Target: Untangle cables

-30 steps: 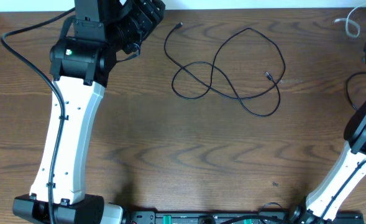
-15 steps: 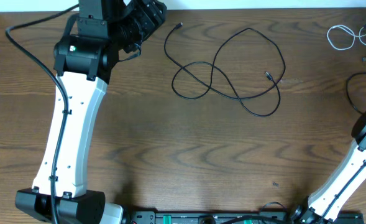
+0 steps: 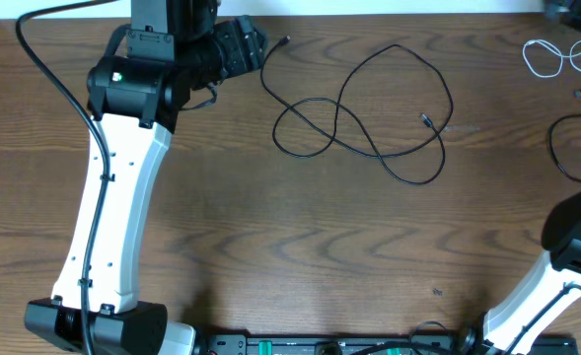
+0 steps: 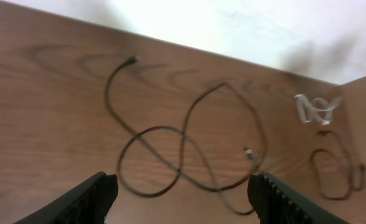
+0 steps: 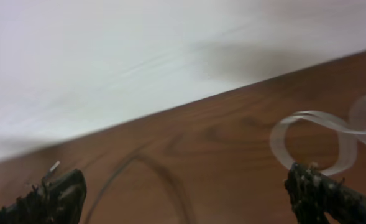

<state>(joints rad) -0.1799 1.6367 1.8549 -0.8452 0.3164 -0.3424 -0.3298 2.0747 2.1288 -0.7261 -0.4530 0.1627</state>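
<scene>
No readable text, wrist views seemingly too blurred

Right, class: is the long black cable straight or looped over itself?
Looped. The black cable crosses itself in the overhead view; the white cable lies apart.

Overhead view evenly, brightly lit, sharp; faint sheen seen on wooden table (image 3: 300, 247). Left wrist view softly blurred. Right wrist view heavily smeared: white cable (image 5: 313, 116) defocused, wall (image 5: 139, 50) overexposed.
</scene>
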